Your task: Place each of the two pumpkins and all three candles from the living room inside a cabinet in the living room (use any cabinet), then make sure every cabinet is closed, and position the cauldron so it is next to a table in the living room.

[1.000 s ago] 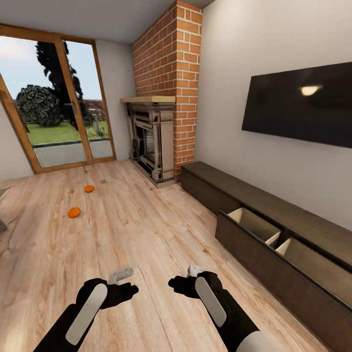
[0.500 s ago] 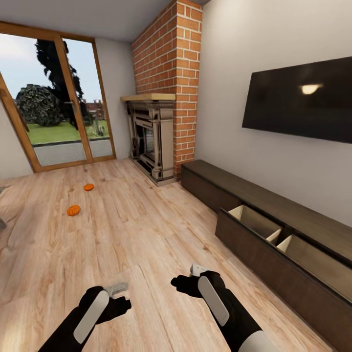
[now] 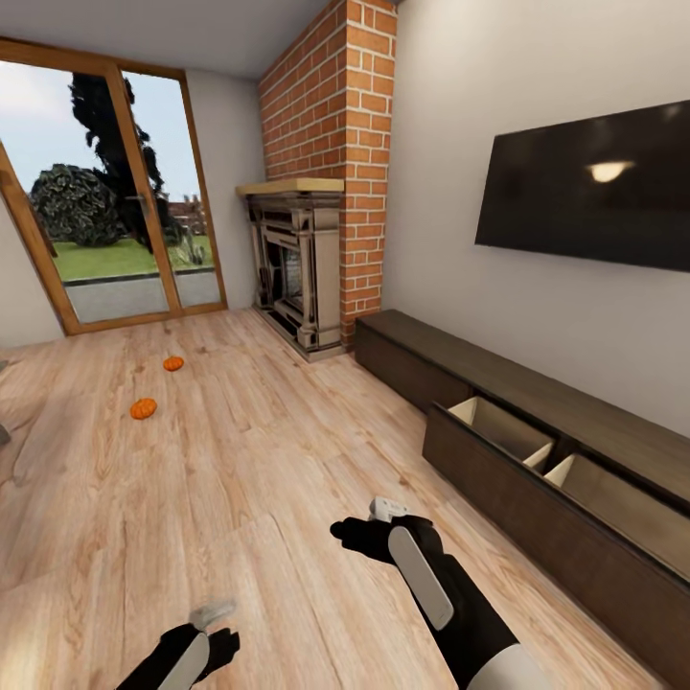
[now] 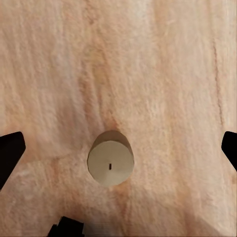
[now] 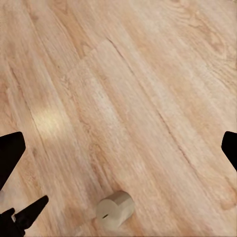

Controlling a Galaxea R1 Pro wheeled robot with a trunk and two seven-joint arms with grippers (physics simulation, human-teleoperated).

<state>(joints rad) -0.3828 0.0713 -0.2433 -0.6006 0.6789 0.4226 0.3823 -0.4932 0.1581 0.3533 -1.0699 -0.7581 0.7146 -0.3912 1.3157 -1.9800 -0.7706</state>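
Two small bright-orange ribbed pumpkins sit on the wood floor at far left, the nearer pumpkin (image 3: 143, 408) a little left of the farther pumpkin (image 3: 172, 363), apart from each other. A squat tan candle (image 4: 110, 161) stands upright on the floor, its dark wick showing on its flat top. Along the right wall, the long dark-brown cabinet (image 3: 537, 498) has a drawer pulled open, its pale beige compartments exposed.

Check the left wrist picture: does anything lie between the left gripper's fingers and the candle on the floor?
Nothing visible does. The candle stands upright on bare wooden floor, with the left gripper open wide above it, its dark fingertips well apart on either side.
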